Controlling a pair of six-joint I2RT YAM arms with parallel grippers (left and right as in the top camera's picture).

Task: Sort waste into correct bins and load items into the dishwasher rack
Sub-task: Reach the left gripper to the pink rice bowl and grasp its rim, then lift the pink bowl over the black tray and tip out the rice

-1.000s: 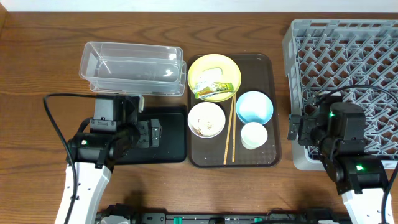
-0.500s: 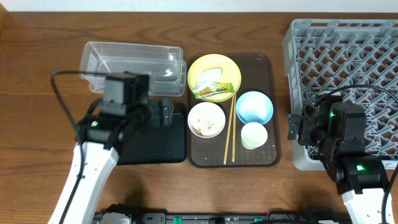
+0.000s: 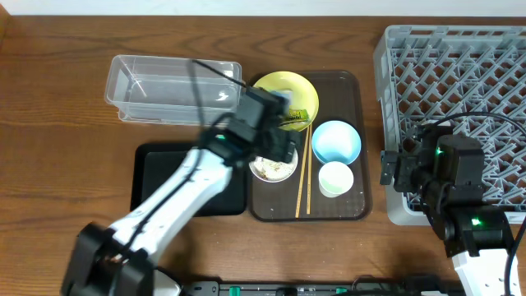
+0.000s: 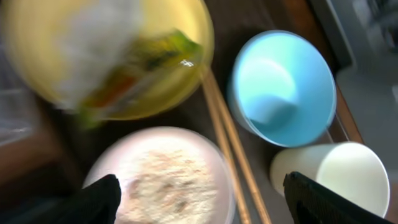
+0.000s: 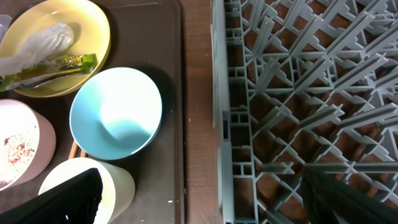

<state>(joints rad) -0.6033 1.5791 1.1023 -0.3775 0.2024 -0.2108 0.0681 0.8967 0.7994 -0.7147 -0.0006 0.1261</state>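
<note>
Overhead, the left claw hovers by the round yellow plate, on which the crinkled green-and-yellow snack wrapper lies. From the left wrist its jaws are spread above the white bowl of rice-like scraps, so closing here might grab the bowl's rim and spill them. From the right wrist, the right claw gapes beside the grey lattice dishwasher rack.

A robotics test bench: robot arms at a wooden table holding a dishwasher rack and serving tray.

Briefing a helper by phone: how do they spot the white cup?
Find the dark brown serving tray mid-table. At its right side, just nearer the robot than the round light blue bowl, stands the small white cup. Unlike the wider white bowl, it is empty.
</note>
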